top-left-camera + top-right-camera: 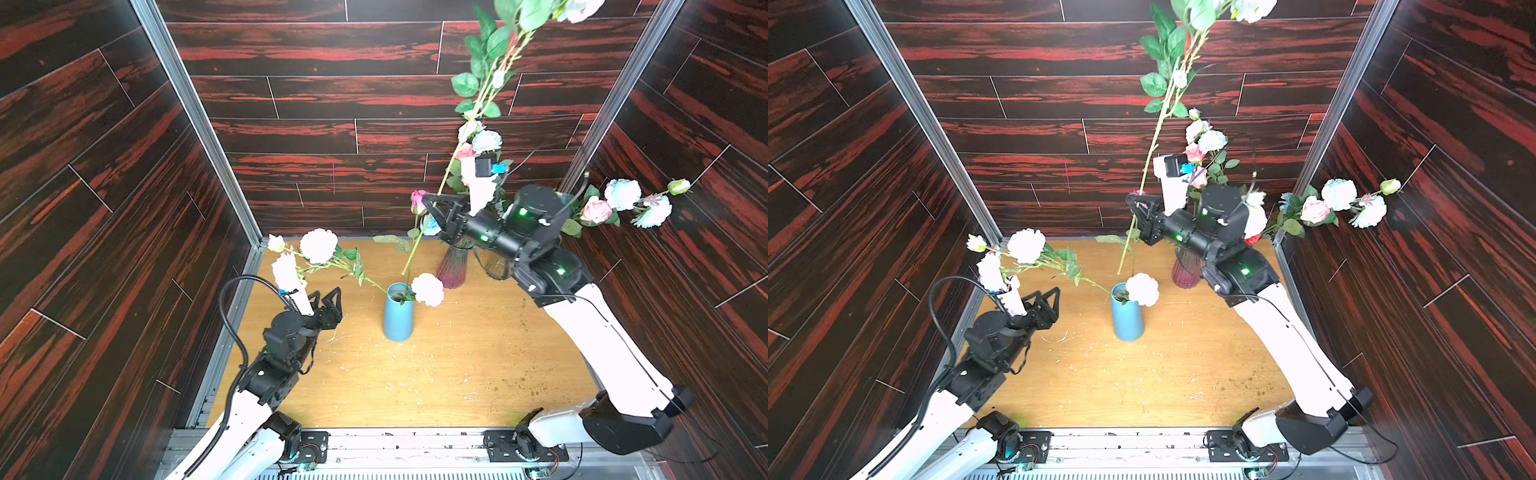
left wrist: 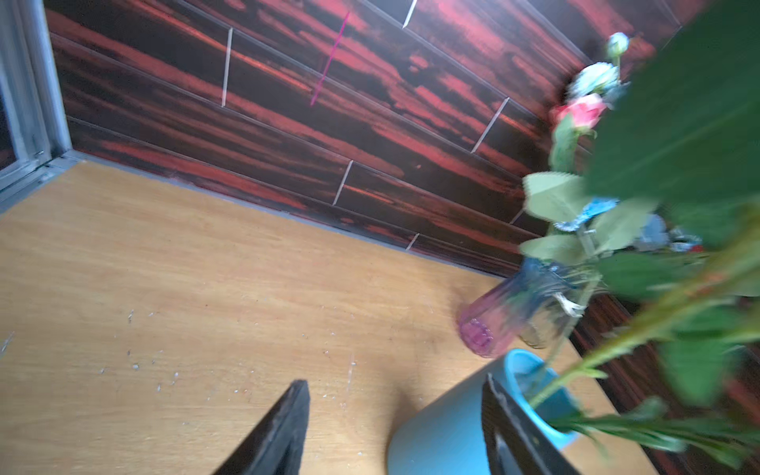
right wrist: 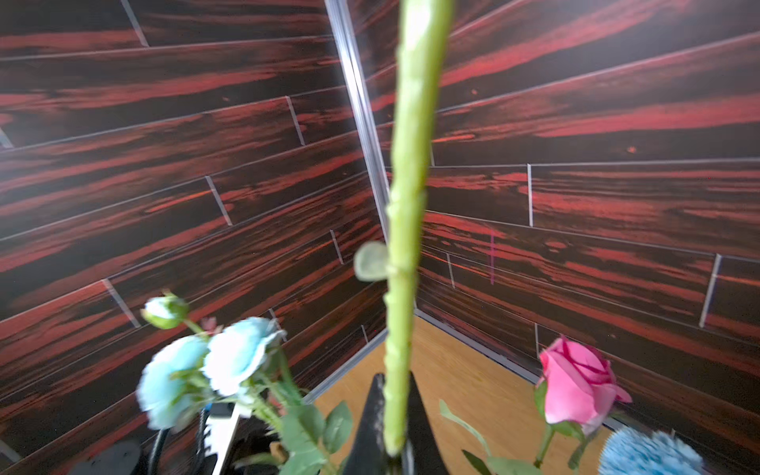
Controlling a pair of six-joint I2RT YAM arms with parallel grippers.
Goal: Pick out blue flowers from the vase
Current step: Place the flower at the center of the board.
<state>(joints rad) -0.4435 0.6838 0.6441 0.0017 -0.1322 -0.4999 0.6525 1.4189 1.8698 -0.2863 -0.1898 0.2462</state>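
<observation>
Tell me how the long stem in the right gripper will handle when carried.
Probably fairly stiff: the long stem runs nearly straight from the right gripper up to its bloom. Likely top-heavy and prone to swing, since leaves and bloom sit far above the grip. It may pivot between the narrow jaws, shut low on it.

On table (image 1: 457, 374): centre vase (image 1: 398, 316), stems (image 1: 365, 279) in it. Behind, to right: rear vase (image 1: 455, 266), flowers (image 1: 622, 194) in it. Above, between vases: long stem (image 3: 407, 205) in right gripper (image 3: 394, 395).

Pink rose (image 3: 575, 382), wooden tabletop (image 1: 415, 374)
</observation>
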